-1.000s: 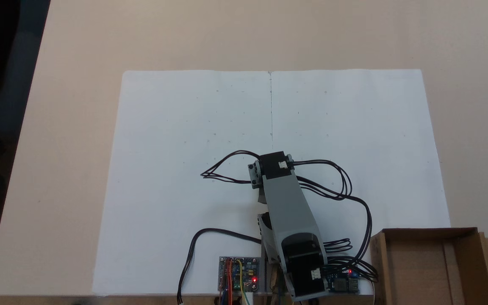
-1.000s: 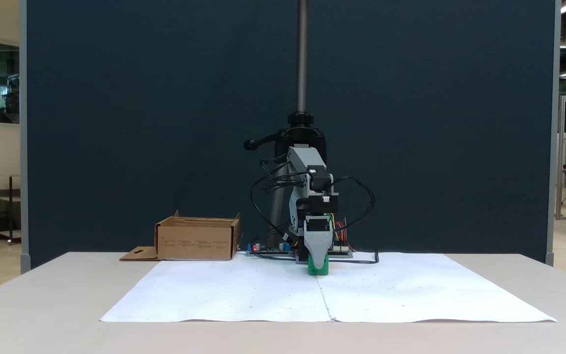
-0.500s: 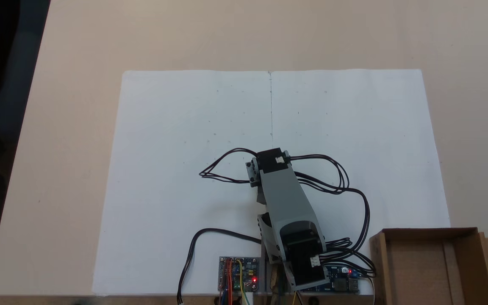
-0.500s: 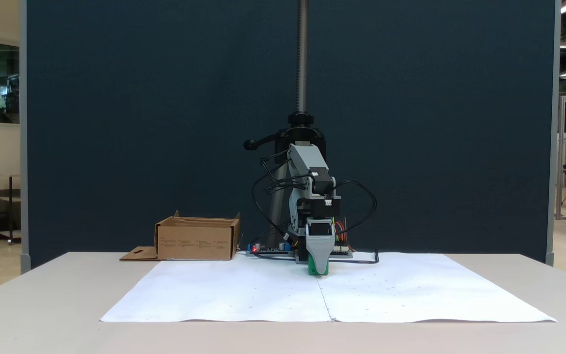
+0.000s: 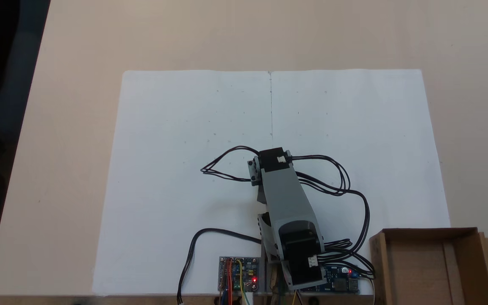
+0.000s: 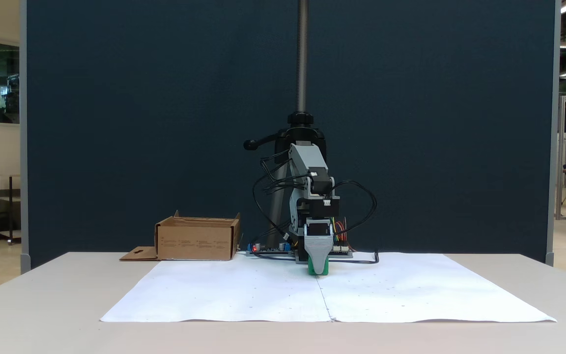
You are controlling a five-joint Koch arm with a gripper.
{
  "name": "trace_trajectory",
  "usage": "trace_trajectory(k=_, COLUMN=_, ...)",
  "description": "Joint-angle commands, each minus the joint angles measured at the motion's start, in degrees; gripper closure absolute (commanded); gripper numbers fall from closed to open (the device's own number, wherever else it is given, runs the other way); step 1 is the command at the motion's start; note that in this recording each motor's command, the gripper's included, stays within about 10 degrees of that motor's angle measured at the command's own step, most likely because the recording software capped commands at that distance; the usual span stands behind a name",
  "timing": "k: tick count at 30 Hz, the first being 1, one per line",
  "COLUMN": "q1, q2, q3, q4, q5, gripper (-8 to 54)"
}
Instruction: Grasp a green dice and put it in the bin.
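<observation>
Tool (image 6: 318, 268) lowered, green dice (image 6: 318, 270) beneath tip

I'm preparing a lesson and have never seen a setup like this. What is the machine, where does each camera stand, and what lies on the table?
It is a small grey hobby robot arm with black cables. One camera looks down from above; the other stands at table height, facing the arm. White paper covers the tabletop. An open cardboard box, the bin, sits beside the arm's base, near circuit boards. In the table-height view the hand points down at the paper with the green dice right at its tip. One grey jaw hides the other, so whether it grips the dice cannot be told.
</observation>
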Motion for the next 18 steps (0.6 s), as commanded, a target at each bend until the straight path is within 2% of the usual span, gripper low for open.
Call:
trace_trajectory(k=1, q1=0.09, q2=0.09, q3=-0.18, q4=-2.81, q5=1.76, gripper=5.1)
trace_trajectory(k=11, q1=0.09, q2=-0.88, q3=0.00, q4=-3.96, q5=-0.44, gripper=5.3)
trace_trajectory(k=18, q1=0.09, q2=-0.97, q3=0.18, q4=-3.87, q5=-0.88, gripper=7.9)
